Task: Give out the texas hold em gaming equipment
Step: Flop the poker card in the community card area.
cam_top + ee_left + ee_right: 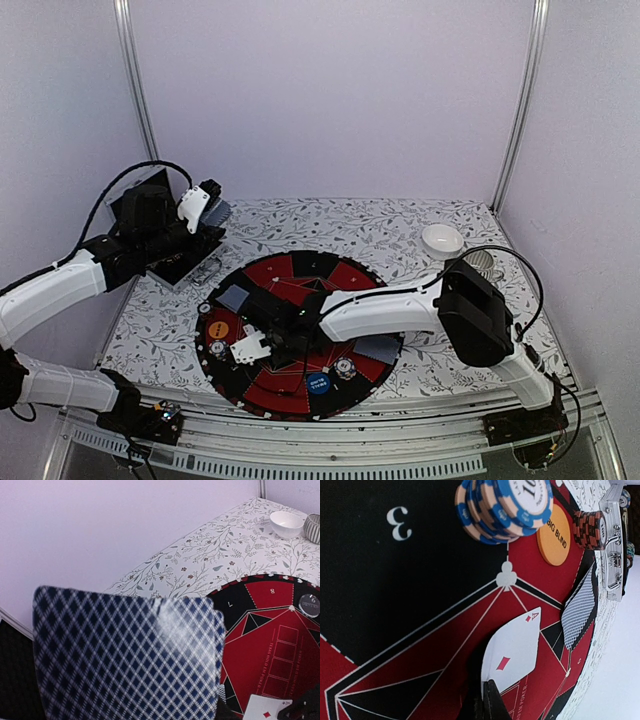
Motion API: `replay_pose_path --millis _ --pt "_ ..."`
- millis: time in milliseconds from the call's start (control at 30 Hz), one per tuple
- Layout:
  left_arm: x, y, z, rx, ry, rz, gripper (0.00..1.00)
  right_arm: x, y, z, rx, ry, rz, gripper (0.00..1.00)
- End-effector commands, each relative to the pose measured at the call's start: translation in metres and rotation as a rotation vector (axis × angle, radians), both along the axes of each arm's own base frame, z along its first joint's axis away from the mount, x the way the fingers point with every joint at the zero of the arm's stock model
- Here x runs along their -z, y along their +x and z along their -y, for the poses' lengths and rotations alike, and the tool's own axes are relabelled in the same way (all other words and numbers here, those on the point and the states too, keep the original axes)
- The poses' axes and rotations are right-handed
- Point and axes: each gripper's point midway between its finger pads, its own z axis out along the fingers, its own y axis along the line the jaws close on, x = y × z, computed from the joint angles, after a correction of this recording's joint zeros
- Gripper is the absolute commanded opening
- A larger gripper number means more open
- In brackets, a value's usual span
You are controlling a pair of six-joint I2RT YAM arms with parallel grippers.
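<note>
- I see left claw partly open, gripping blue-backed cards, off the round mat.
- Right claw fully closed, pinching ace of diamonds over mat.

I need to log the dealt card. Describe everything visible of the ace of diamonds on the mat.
The ace of diamonds is a white card with rounded corners, face up, showing a red A at one corner and one red diamond at its centre. It lies over a red panel of the round mat, apart from a blue-checked face-down card. The right gripper is shut at one short edge, apparently pinching it.
</note>
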Motion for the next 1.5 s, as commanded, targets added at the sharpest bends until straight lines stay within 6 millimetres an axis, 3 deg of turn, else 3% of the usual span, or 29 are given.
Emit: replay_pose_path --millis 0,233,433,700,1067,1333,1467 --pt "-0.020 0.002 -0.003 -0.008 -0.040 0.052 0.43 0.003 -0.012 -0.002 -0.006 -0.022 -0.057 0.02" --pt "-0.020 0.002 -0.003 -0.005 -0.041 0.053 0.43 0.001 -0.015 -0.009 -0.003 -0.020 -0.087 0.02" --pt "-0.021 0.001 -0.003 -0.004 -0.042 0.053 0.43 0.012 -0.015 -0.001 0.051 -0.067 -0.117 0.02" --pt "-0.021 0.001 -0.003 -0.002 -0.042 0.052 0.43 0.011 -0.025 -0.015 0.089 -0.037 -0.184 0.03" --pt "-0.020 0.001 -0.003 -0.002 -0.040 0.052 0.43 0.012 -0.026 -0.014 0.102 -0.041 -0.198 0.03" --pt "-0.020 0.001 -0.003 0.001 -0.041 0.051 0.43 0.009 -0.025 -0.015 0.110 -0.029 -0.196 0.24" --pt "-0.019 0.001 -0.002 0.004 -0.042 0.048 0.43 -0.003 -0.024 -0.019 0.119 0.006 -0.196 0.34"
